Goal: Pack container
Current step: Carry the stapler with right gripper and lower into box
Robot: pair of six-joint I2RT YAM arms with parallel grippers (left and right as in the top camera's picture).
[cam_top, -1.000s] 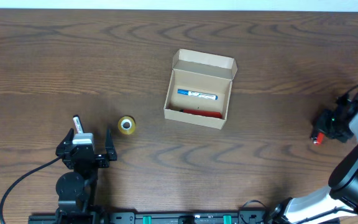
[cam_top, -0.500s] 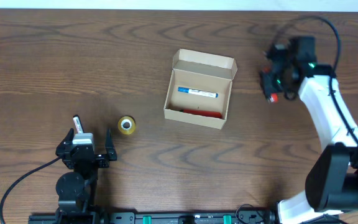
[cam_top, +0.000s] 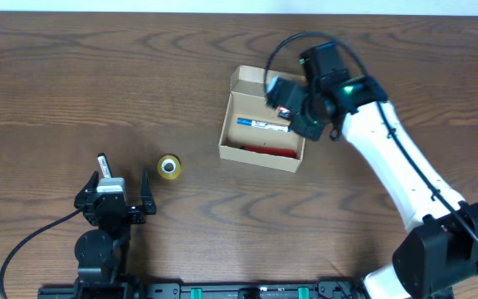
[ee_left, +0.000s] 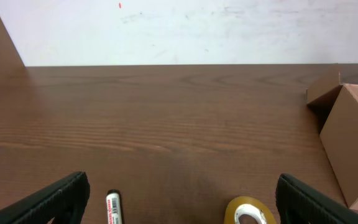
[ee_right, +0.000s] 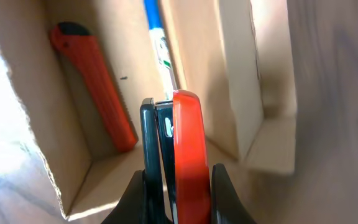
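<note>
Small tan cardboard box (cam_top: pixel 260 158), flap lid up, sits centre frame in the overhead view, with a blue pen (cam_top: pixel 264 126) and an orange-red cutter (cam_top: pixel 268 150) inside. Right gripper (cam_top: pixel 287 112) over its right side, jaws pinched on a slim red-and-black object (ee_right: pixel 185 143). Left gripper (cam_top: pixel 123 176) lower left, jaws spread wide, empty, near a yellow tape roll (cam_top: pixel 168 167).

The container (cam_top: pixel 256 156), a plain tan cardboard box, is sitting open mid-table (cam_top: pixel 98 83), its flap lid (cam_top: pixel 256 79) apparently leaning back at the far side.
</note>
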